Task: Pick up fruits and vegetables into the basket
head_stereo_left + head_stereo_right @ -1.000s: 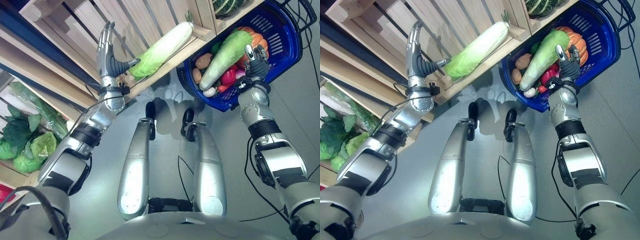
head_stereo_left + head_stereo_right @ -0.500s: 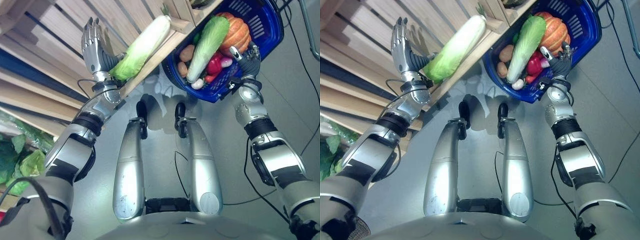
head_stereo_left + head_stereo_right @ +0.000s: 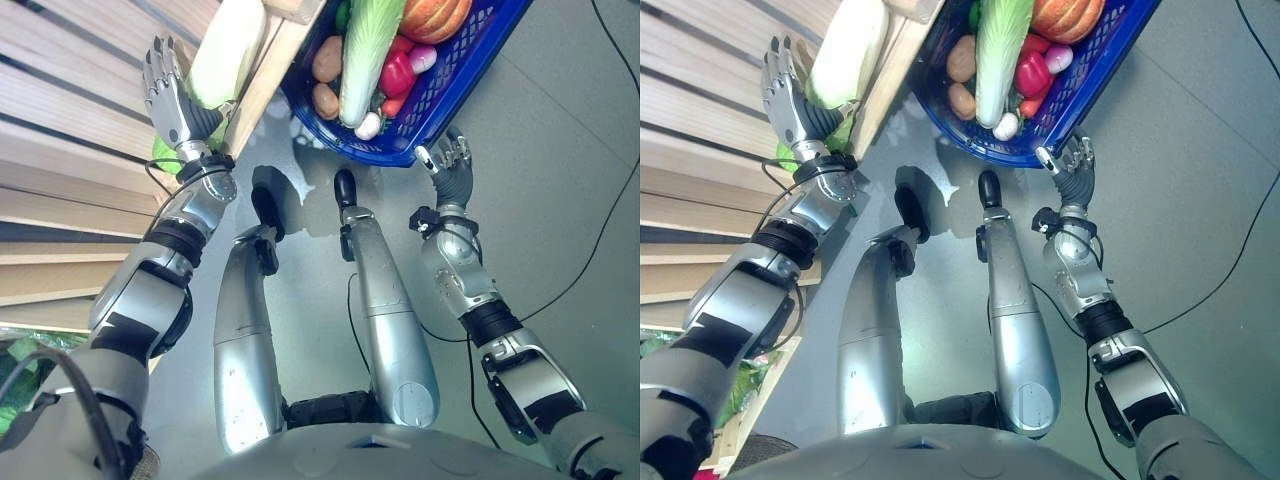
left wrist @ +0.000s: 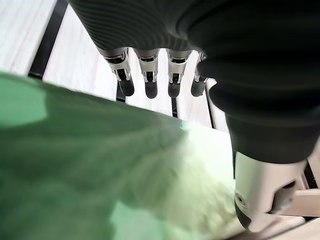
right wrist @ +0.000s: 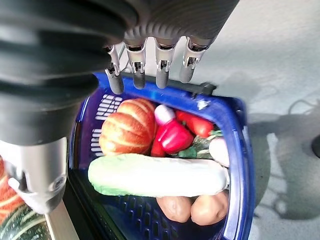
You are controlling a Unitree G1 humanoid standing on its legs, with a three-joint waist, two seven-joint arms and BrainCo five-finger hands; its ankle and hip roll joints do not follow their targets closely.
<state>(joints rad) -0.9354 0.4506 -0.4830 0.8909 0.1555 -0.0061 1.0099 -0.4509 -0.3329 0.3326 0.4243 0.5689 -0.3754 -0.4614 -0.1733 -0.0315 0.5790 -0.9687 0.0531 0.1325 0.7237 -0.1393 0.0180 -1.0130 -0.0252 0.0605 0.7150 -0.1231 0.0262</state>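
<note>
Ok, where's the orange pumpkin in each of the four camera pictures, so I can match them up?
Left eye view: orange pumpkin at the top edge, in the blue basket.
Right eye view: top edge again, in the basket's upper part.
Left wrist view: not in it.
Right wrist view: centre-left, just past the right hand fingers.
Shared landmark: the long napa cabbage lying in the basket beside the pumpkin.

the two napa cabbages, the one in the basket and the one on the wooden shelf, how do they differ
The napa cabbage in the basket lies across other produce inside the blue basket, free of both hands. The napa cabbage on the shelf rests on the wooden shelf with the left hand at its leafy green end. Both are long, white-stalked and green-tipped.
</note>
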